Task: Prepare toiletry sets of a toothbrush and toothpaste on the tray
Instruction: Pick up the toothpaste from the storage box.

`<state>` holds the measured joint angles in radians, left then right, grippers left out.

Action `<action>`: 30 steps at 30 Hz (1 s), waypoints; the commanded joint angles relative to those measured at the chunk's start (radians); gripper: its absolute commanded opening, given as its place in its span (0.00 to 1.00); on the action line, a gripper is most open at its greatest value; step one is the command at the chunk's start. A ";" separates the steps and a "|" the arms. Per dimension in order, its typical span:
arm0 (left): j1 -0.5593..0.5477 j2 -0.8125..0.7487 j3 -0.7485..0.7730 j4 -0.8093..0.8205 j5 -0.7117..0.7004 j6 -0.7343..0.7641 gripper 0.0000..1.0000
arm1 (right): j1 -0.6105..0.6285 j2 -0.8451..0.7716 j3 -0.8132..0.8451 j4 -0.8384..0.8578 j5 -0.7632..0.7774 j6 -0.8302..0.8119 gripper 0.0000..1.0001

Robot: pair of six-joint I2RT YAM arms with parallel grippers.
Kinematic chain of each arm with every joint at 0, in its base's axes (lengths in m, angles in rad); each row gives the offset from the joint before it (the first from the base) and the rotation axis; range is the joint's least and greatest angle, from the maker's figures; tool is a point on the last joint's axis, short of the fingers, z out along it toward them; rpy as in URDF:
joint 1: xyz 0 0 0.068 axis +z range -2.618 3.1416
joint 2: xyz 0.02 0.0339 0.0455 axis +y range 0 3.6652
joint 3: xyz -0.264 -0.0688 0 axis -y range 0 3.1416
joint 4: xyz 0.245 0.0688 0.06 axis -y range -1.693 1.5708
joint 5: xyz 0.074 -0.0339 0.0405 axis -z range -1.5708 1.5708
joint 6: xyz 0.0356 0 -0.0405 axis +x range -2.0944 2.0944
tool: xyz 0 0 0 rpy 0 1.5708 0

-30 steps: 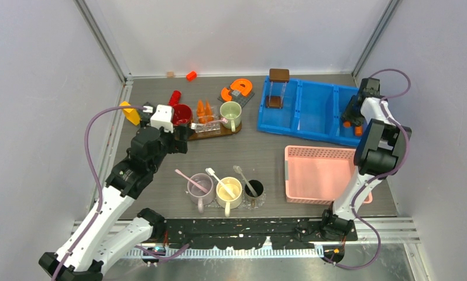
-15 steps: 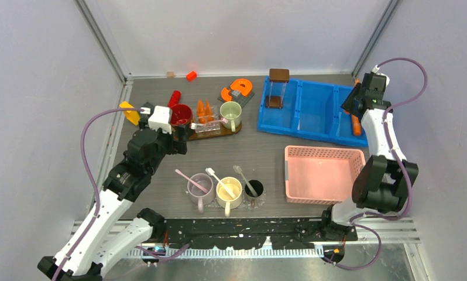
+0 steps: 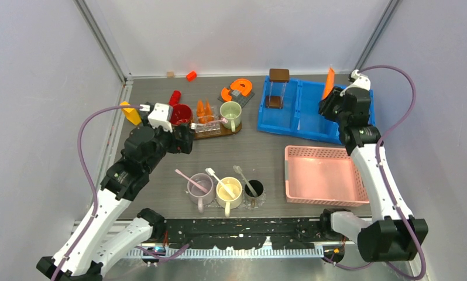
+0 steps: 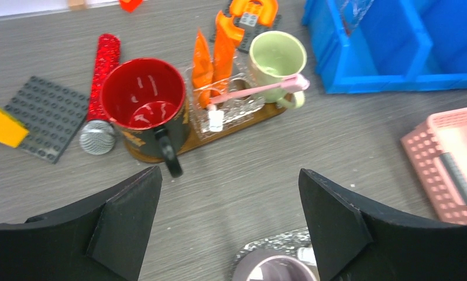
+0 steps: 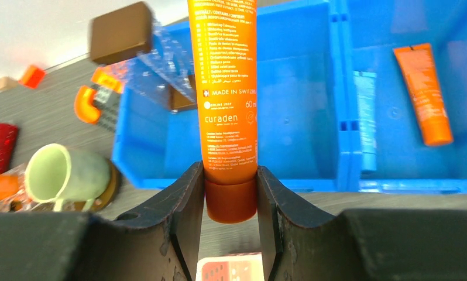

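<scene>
My right gripper point(image 3: 328, 103) point(image 5: 230, 199) is shut on the cap end of an orange toothpaste point(image 3: 329, 83) point(image 5: 222, 70), which it holds upright above the blue bin point(image 3: 304, 120). Another toothpaste point(image 5: 423, 93) lies in the bin's right compartment. On the brown tray point(image 3: 230, 131) point(image 4: 266, 115), two toothpaste tubes point(image 3: 203, 110) point(image 4: 213, 52) stand in a clear holder. A pink toothbrush point(image 3: 210, 123) point(image 4: 260, 91) lies across the holder. My left gripper point(image 3: 184, 140) point(image 4: 229, 175) hangs open and holds nothing, just in front of the tray. More toothbrushes point(image 3: 218, 175) stand in three front mugs.
A red mug point(image 4: 143, 102) and a green mug point(image 4: 276, 58) share the tray. A pink basket point(image 3: 322, 174) sits front right. At the back are an orange C-shaped block point(image 3: 237, 89), a brown-lidded clear box point(image 3: 276, 88), a red microphone point(image 4: 102, 70) and a grey baseplate point(image 4: 47, 117).
My right arm has risen out of the bin's right compartment with a toothpaste tube and swung left over the bin. The left arm has barely moved.
</scene>
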<state>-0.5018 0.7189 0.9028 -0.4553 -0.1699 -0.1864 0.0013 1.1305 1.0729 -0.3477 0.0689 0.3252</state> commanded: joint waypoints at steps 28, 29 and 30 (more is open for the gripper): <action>-0.007 0.345 0.383 0.089 0.426 -0.606 0.93 | 0.718 -0.244 -0.210 0.339 -0.016 -0.270 0.01; -0.011 0.359 0.393 0.095 0.428 -0.617 0.93 | 0.731 -0.240 -0.210 0.340 -0.002 -0.280 0.01; -0.013 0.374 0.405 0.100 0.426 -0.629 0.93 | 0.760 -0.232 -0.209 0.341 0.022 -0.300 0.01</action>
<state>-0.5045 1.0576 1.2385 -0.4309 0.2173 -0.7376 0.6914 0.8860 0.8391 -0.0891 -0.0181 0.1196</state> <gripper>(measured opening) 0.933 0.405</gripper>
